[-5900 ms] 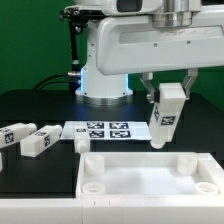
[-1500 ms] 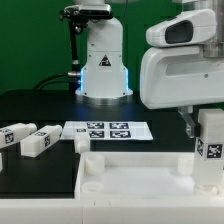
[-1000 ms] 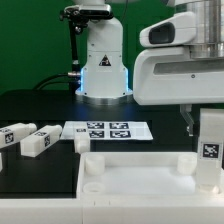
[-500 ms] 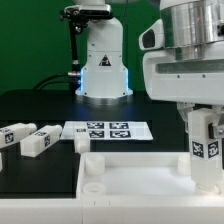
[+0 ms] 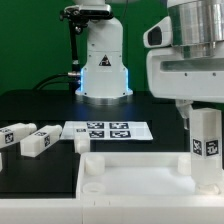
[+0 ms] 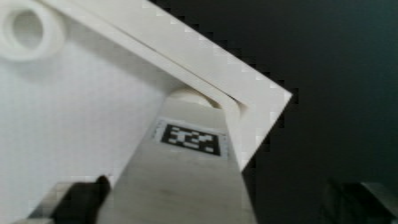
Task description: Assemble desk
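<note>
A: How is the pincer [image 5: 204,116] being set?
B: It is being hung around the top of the leg [image 5: 206,150]. It is being opened, not clamped.
A: How is the leg being judged?
B: As light, stiff, smooth plastic, so the flat faces near its top are being favoured. Its long axis is being shown vertical, lower end down at a corner socket of the tabletop [image 5: 130,180], near the counter [image 5: 40,105]'s front corner on the exterior view's right.
</note>
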You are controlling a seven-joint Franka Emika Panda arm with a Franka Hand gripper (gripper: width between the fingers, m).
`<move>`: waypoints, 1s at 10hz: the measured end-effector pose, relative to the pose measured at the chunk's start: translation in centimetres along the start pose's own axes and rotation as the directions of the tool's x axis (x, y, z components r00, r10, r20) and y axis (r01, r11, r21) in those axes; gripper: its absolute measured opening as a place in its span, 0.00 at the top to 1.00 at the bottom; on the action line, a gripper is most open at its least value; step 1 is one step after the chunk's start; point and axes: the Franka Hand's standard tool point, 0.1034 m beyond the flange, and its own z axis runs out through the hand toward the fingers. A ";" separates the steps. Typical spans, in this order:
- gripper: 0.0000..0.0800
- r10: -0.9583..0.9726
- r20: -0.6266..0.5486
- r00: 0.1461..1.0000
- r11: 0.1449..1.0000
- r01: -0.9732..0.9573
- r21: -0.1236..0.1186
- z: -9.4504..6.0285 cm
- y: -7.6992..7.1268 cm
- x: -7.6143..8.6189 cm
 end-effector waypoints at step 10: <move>0.33 -0.778 0.027 0.627 0.625 0.778 -0.056 0.1 0.3 -0.1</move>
